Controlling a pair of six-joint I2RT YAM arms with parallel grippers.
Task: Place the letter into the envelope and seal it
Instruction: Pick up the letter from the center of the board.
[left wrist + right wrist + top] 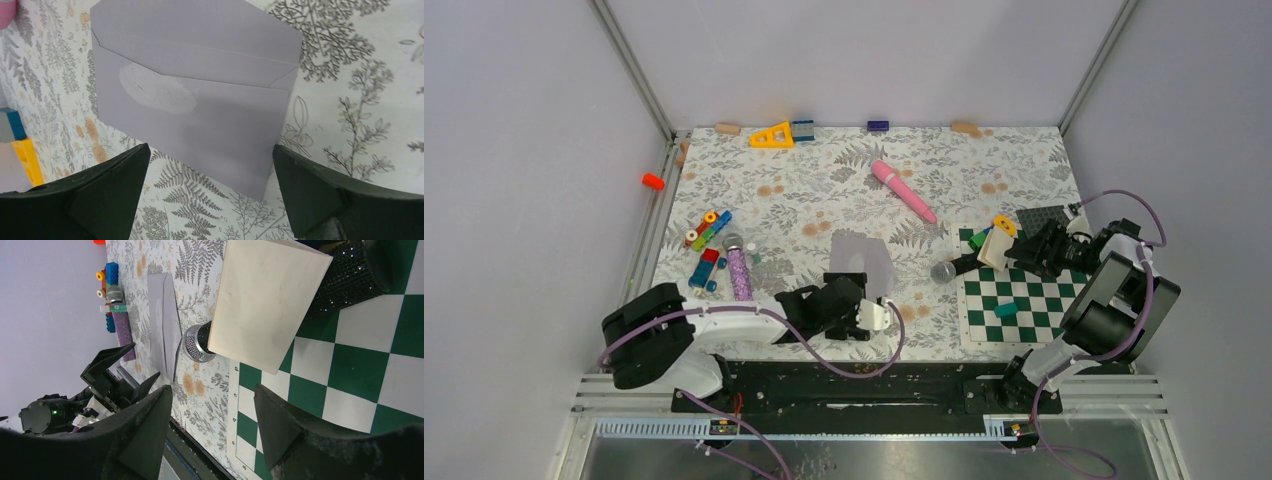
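Note:
The pale lavender envelope (861, 256) lies flat on the floral cloth, its flap (200, 30) open and pointing away from my left gripper. That gripper (210, 147) (850, 296) stands open just short of the envelope's (200, 115) near edge, and its fingers hold nothing. The cream letter (265, 300) (995, 247) rests tilted on a black glitter microphone (350, 277) at the far edge of the checkerboard mat. My right gripper (212, 387) (1022, 250) is open in front of the letter, apart from it.
The green-and-white checkerboard mat (1024, 300) carries a teal block (1006, 310). The microphone's silver head (943, 271) pokes off the mat's left edge. A pink cylinder (904, 190) lies behind the envelope. Toy bricks (707, 240) and a purple glitter stick (739, 272) sit at the left.

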